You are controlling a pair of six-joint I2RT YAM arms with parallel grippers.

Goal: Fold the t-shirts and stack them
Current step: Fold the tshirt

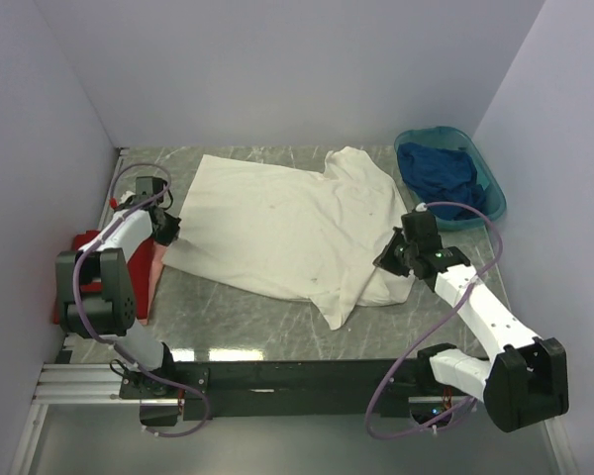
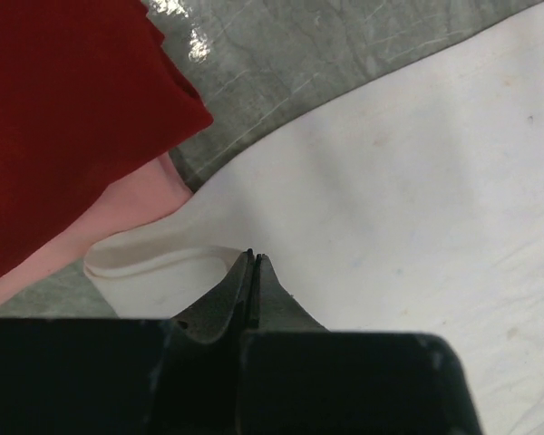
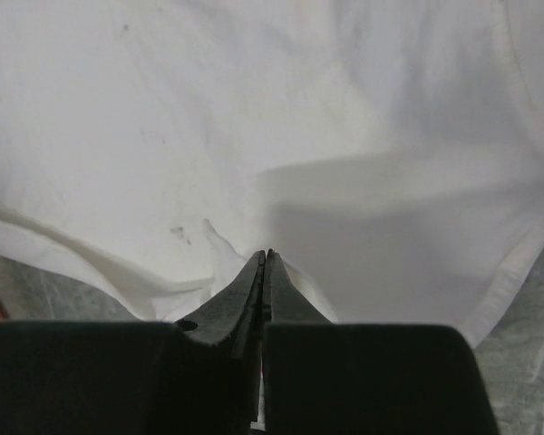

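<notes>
Pinching cream-white t-shirt (image 1: 277, 223) at both ends: left claw (image 1: 168, 236) pressed together on left hem, right claw (image 1: 386, 259) pressed together on puckered right edge. Shirt spread on desk (image 1: 228, 322) between claws. Red t-shirt (image 2: 63, 109) just outside left claw, partly hidden by arm. Dark blue t-shirt (image 1: 441, 173) bunched in teal basin (image 1: 487, 176) beyond right claw, shape unclear. At least four shirts, two claws, one basin.

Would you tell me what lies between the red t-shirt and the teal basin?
The cream-white t-shirt, spread out, lies between the red t-shirt and the teal basin; the top external view shows it.
</notes>
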